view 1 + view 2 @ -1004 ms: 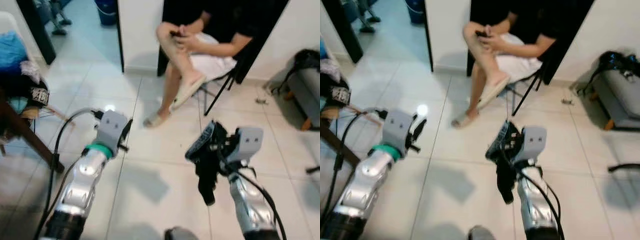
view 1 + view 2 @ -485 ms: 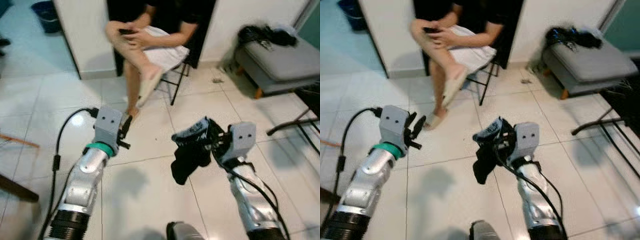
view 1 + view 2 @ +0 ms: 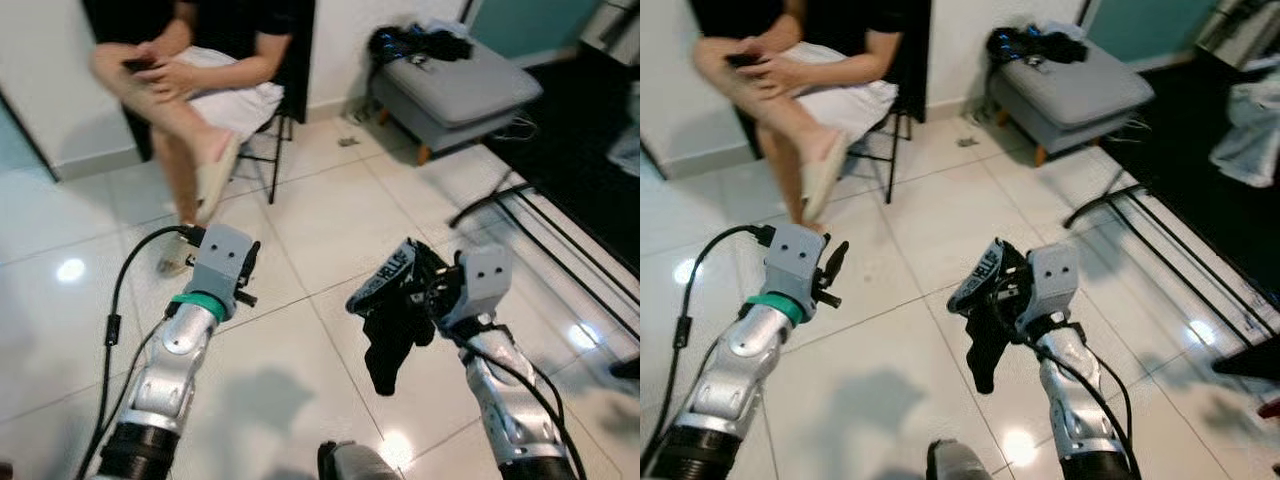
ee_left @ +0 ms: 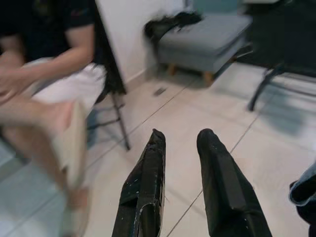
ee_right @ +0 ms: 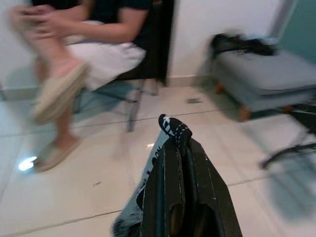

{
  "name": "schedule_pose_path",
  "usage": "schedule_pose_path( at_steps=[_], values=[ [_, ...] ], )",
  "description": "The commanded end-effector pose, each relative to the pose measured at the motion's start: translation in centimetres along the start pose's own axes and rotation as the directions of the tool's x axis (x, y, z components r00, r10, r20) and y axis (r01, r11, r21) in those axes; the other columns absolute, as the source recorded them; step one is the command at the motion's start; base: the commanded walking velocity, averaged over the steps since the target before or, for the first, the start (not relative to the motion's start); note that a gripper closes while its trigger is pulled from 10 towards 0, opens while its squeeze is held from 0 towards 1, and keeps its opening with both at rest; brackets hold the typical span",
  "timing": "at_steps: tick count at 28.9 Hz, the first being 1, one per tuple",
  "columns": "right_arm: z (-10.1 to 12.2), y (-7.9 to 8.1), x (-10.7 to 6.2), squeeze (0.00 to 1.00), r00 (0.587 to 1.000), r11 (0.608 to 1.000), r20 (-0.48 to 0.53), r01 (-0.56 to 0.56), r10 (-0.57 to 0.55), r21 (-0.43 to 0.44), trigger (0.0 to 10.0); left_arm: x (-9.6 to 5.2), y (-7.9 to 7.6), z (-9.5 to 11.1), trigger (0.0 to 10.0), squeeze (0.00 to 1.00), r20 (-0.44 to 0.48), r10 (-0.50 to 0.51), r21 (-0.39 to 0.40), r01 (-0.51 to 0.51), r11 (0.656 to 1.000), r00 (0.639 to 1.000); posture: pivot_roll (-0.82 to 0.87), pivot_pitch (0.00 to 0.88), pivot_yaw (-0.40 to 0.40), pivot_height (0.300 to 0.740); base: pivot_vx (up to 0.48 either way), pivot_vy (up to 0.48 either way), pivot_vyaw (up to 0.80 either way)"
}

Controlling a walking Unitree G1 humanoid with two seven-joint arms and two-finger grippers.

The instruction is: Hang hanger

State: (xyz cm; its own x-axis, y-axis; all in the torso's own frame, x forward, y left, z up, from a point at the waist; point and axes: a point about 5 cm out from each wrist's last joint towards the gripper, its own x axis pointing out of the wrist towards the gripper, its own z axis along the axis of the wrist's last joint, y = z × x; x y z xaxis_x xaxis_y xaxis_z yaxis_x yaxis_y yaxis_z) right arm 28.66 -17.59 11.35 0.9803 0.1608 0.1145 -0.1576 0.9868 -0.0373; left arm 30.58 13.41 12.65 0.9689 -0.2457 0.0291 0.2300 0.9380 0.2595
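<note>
My right gripper [image 3: 428, 296] is held over the white tiled floor and is shut on a black garment [image 3: 390, 325] with a white-lettered band. The cloth hangs down from the fingers. In the right wrist view the same black garment [image 5: 170, 129] is folded over the closed fingers [image 5: 174, 173]. I cannot make out a hanger in the cloth. My left gripper [image 3: 250, 268] is raised on the left, open, with nothing in it. The left wrist view has its two black fingers [image 4: 148, 173] apart over bare tiles.
A person [image 3: 190, 75] sits on a black folding chair [image 3: 275, 140] at the back left, one leg crossed. A grey padded bench [image 3: 460, 85] with a black bag [image 3: 410, 42] stands behind. Black metal rack legs [image 3: 520, 205] run along the floor to the right.
The camera has swung to the right: the person now sits further left, and the grey bench and rack legs fill the right. Both arms have swung with the camera; the garment stays held.
</note>
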Motion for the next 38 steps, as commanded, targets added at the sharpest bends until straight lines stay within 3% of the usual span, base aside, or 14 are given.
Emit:
schedule_pose_path(
  at_steps=[1,7,14,34,38],
  values=[
    [-0.6,0.2,-0.3,0.0,1.0,1.0,-0.022,0.01,-0.009,0.021,10.0,-0.3,0.1,-0.4,10.0,0.0,-0.016,-0.005,0.0,0.005,1.0,1.0,-0.06,0.039,0.008,0.74,0.0,0.0,-0.74],
    [-0.1,0.6,-0.2,0.0,0.998,0.997,0.012,0.059,-0.059,0.055,10.0,1.1,0.1,1.7,10.0,0.0,0.058,-0.037,-0.046,0.04,0.998,0.998,-0.08,0.036,0.042,0.74,0.0,0.0,-0.75],
    [0.5,0.6,0.0,0.0,0.996,0.994,0.038,0.082,-0.084,0.067,10.0,2.2,-0.4,3.3,10.0,0.0,0.118,-0.075,-0.037,0.08,0.996,0.99,-0.09,0.034,0.051,0.74,0.0,0.0,-0.74],
    [0.5,0.4,0.0,0.0,0.994,0.993,0.037,0.099,-0.102,0.065,10.0,2.3,-0.7,3.2,10.0,0.0,0.117,-0.092,-0.048,0.099,0.994,0.989,-0.09,0.031,0.052,0.74,0.0,0.0,-0.74],
    [0.7,0.4,0.1,0.0,0.993,0.992,0.05,0.104,-0.108,0.07,10.0,2.2,-0.6,3.2,10.0,0.0,0.122,-0.087,-0.049,0.094,0.994,0.989,-0.09,0.027,0.054,0.74,0.408,0.0,-0.74]
  ],
)
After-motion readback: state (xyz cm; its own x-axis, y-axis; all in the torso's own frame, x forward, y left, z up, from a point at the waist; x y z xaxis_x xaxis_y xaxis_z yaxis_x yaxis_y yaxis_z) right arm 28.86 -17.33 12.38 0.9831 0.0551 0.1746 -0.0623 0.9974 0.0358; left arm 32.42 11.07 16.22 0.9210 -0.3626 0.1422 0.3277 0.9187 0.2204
